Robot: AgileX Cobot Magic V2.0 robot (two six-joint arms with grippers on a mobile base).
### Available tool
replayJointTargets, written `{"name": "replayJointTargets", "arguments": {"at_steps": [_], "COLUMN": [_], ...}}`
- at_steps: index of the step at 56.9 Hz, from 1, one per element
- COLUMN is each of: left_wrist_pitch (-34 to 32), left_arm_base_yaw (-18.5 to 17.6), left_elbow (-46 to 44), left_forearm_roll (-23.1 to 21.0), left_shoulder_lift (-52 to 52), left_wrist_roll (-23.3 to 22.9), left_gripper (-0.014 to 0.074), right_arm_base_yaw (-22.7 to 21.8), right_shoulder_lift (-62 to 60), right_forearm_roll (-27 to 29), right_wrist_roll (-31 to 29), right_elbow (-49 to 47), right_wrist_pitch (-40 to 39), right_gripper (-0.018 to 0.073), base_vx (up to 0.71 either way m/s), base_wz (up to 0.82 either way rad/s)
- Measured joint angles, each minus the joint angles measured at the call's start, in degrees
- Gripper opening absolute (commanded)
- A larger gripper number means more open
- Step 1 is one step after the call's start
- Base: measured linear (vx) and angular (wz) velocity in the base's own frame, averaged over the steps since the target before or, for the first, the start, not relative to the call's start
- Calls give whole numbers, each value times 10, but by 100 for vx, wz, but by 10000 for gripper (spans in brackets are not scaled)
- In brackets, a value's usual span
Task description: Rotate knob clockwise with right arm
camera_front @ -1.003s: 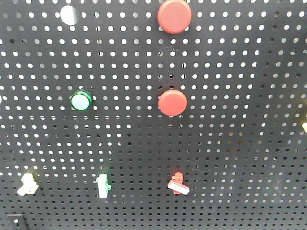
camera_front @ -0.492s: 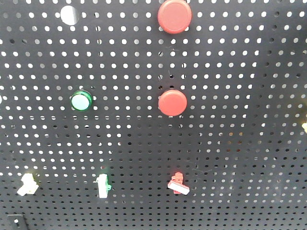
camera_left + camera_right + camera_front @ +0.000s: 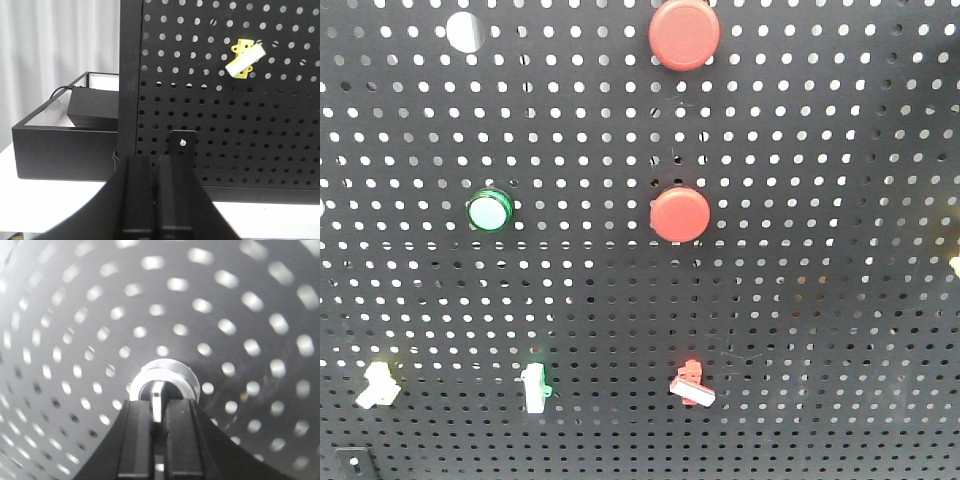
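Observation:
In the right wrist view the knob sits on the black perforated panel: a silver ring round a dark core with a white pointer bar standing upright. My right gripper is pressed up to it, its two black fingers closed on either side of the bar. The left gripper is shut with nothing in it, low in front of the panel's foot. Neither gripper nor the knob shows in the front-facing view.
The front-facing view shows the panel with two red round caps, a green lamp and small clips. A yellow clip is on the panel; a black tray holding a dark box stands on the white table.

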Motion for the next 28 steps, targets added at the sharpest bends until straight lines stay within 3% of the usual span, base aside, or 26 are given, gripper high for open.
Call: {"name": "replayJointTargets", "arguments": {"at_steps": [12, 28], "left_wrist_pitch": [0, 0], "left_arm_base_yaw": [0, 0], "left_elbow": [0, 0], "left_forearm_roll": [0, 0], "left_shoulder_lift": [0, 0], "left_wrist_roll": [0, 0], "left_gripper": [-6, -6], "right_arm_base_yaw": [1, 3], "right_shoulder_lift": [0, 0], "right_forearm_roll": [-56, -77], "right_wrist_roll": [11, 19], "right_elbow": [0, 0], "right_wrist_pitch": [-2, -10], "right_gripper": [59, 313], "base_vx": [0, 0], "base_wz": [0, 0]}}
